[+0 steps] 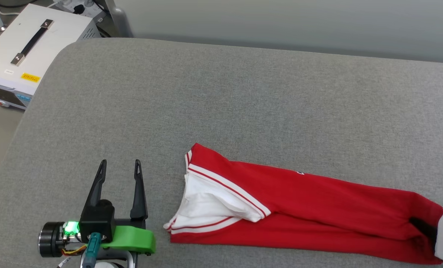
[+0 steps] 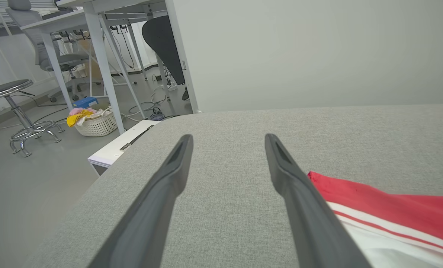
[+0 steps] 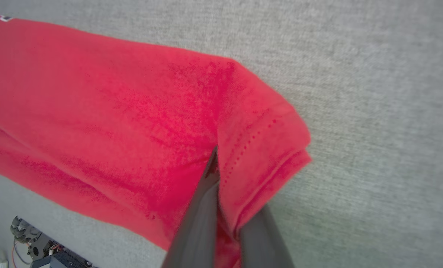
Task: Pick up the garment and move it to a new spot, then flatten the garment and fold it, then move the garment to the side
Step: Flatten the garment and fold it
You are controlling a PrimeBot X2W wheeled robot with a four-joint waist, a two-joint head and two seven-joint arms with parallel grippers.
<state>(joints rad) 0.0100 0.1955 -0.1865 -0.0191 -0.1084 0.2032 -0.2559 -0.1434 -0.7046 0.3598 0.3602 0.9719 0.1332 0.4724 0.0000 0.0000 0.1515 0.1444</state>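
Two grippers, two very different jobs right now. The right gripper (image 1: 424, 227) has its fingers (image 3: 202, 208) pressed together on the hem end of the garment (image 1: 318, 208), with a fold of red cloth pinched between them. The left gripper (image 1: 120, 165) hangs over bare grey worktop (image 1: 221, 93) near the front-left corner, fingers spread wide and holding nothing.

The shirt is already doubled into a long narrow strip. It lies along the front edge, from about the middle to the right side. Its long axis runs left to right, roughly parallel to that edge. The white sleeve and striped trim point left, the hem right.

Looks like the folding step, probably mid-way. Next move likely needs the hem lifted and carried left over the sleeve end. The left fingers could pin that end so the strip doesn't drag.
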